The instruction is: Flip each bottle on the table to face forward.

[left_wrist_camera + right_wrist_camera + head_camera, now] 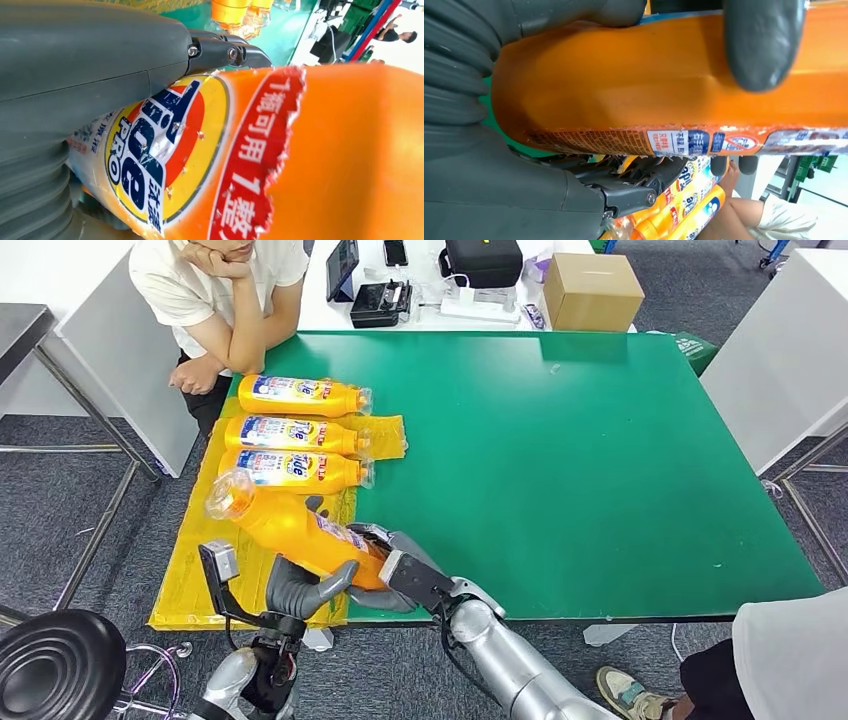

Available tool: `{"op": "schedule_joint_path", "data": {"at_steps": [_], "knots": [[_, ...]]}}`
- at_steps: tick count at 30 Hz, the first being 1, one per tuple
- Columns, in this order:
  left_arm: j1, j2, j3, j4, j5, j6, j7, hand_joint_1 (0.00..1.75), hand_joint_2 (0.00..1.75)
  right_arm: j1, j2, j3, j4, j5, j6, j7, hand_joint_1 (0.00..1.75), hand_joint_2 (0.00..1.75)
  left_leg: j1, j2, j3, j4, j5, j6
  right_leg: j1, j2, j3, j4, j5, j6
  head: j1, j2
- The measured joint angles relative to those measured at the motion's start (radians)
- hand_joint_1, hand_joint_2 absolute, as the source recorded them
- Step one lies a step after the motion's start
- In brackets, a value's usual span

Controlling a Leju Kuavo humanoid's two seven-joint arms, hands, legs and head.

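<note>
Green desk [600, 460] ahead: we clasp the fourth bottle [285, 525] with left hand [300, 590] and right hand [395, 565] above the yellow mat [190, 570]. Slick plastic could slip mid-turn, knocking the three labelled bottles [295, 432].

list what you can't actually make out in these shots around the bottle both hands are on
- Held bottle, head view: its base is covered by the right hand.
- Left wrist view: the logo is partly under the grey thumb; cap cut off by the frame.
- Right wrist view: small label print too fine to read; fingers cover part of the body.
</note>
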Motion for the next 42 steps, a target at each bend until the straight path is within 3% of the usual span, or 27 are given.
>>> {"op": "schedule_joint_path", "data": {"at_steps": [1, 2, 5, 6, 8, 9, 18, 30, 32, 36, 42], "knots": [[0.002, -0.002, 0.002, -0.005, 0.012, -0.004, -0.003, 1.75, 1.75, -0.001, 0.002, 0.004, 0.003, -0.004, 0.0, 0.0, 1.66, 1.75, 0.0, 0.0, 0.0, 0.0, 0.0, 0.0, 0.0, 0.0, 0.0, 0.0, 0.0, 0.0, 0.0, 0.0], [0.005, -0.004, 0.003, -0.009, 0.02, -0.008, -0.005, 1.75, 1.75, -0.002, 0.004, 0.008, 0.007, -0.007, 0.0, -0.001, 1.44, 1.75, 0.0, 0.0, 0.0, 0.0, 0.0, 0.0, 0.0, 0.0, 0.0, 0.0, 0.0, 0.0, 0.0, 0.0], [0.009, -0.01, 0.009, -0.017, 0.03, -0.015, -0.015, 1.75, 1.75, -0.004, 0.01, 0.016, 0.015, -0.015, -0.001, -0.005, 0.34, 1.75, 0.0, 0.0, 0.0, 0.0, 0.0, 0.0, 0.0, 0.0, -0.001, 0.0, 0.0, 0.0, 0.0, 0.0], [0.009, -0.012, 0.011, -0.019, 0.032, -0.014, -0.02, 1.75, 1.75, -0.004, 0.012, 0.02, 0.016, -0.017, -0.001, -0.007, 0.13, 1.31, 0.0, 0.0, 0.0, 0.0, 0.0, 0.0, 0.0, 0.0, -0.001, 0.0, 0.0, 0.0, 0.0, 0.0], [0.007, -0.017, 0.017, -0.021, 0.033, -0.012, -0.027, 1.75, 1.75, -0.001, 0.016, 0.029, 0.02, -0.019, -0.001, -0.009, 0.0, 0.44, 0.0, 0.0, 0.0, 0.0, 0.0, 0.0, 0.0, 0.0, -0.001, 0.0, 0.0, 0.0, 0.0, 0.0], [0.006, -0.02, 0.021, -0.023, 0.033, -0.011, -0.03, 1.75, 1.75, 0.002, 0.017, 0.033, 0.023, -0.02, 0.0, -0.01, 0.0, 0.0, 0.0, 0.0, 0.0, 0.0, 0.0, 0.0, 0.0, 0.0, -0.001, 0.0, 0.0, 0.0, 0.0, 0.0], [0.003, -0.024, 0.041, -0.037, 0.027, 0.0, -0.041, 1.75, 1.75, 0.014, 0.023, 0.047, 0.034, -0.033, -0.001, -0.007, 0.0, 0.0, 0.0, 0.0, 0.0, 0.0, 0.0, 0.0, 0.0, 0.0, -0.001, 0.0, 0.0, 0.0, 0.0, 0.0], [-0.002, 0.006, 0.12, -0.078, -0.153, 0.121, -0.086, 1.75, 1.75, 0.072, 0.027, 0.059, 0.011, -0.032, -0.026, -0.013, 0.0, 0.0, 0.001, 0.001, -0.001, 0.0, 0.0, 0.0, 0.0, 0.0, -0.001, 0.0, 0.0, 0.0, 0.0, 0.0], [-0.01, 0.009, 0.13, -0.08, -0.257, 0.198, -0.102, 1.75, 1.75, 0.085, 0.025, 0.066, 0.001, -0.018, -0.031, -0.014, 0.0, 0.0, 0.001, 0.0, -0.001, 0.0, 0.0, 0.0, 0.0, 0.0, -0.001, 0.0, 0.0, 0.0, 0.0, 0.0], [-0.056, 0.02, 0.146, -0.065, -0.662, 0.452, -0.138, 1.75, 1.75, 0.118, 0.024, 0.094, -0.031, 0.014, -0.043, -0.016, 0.0, 0.0, 0.001, -0.001, -0.001, 0.0, 0.0, 0.0, 0.0, 0.0, -0.001, 0.0, 0.0, 0.0, 0.0, 0.0], [-0.089, 0.022, 0.154, -0.037, -0.737, 0.489, -0.144, 1.75, 1.75, 0.128, 0.024, 0.115, -0.055, 0.018, -0.047, -0.016, 0.0, 0.0, 0.0, 0.001, -0.001, 0.0, 0.0, 0.0, 0.0, 0.0, -0.001, 0.0, 0.0, 0.0, 0.0, 0.0]]}}
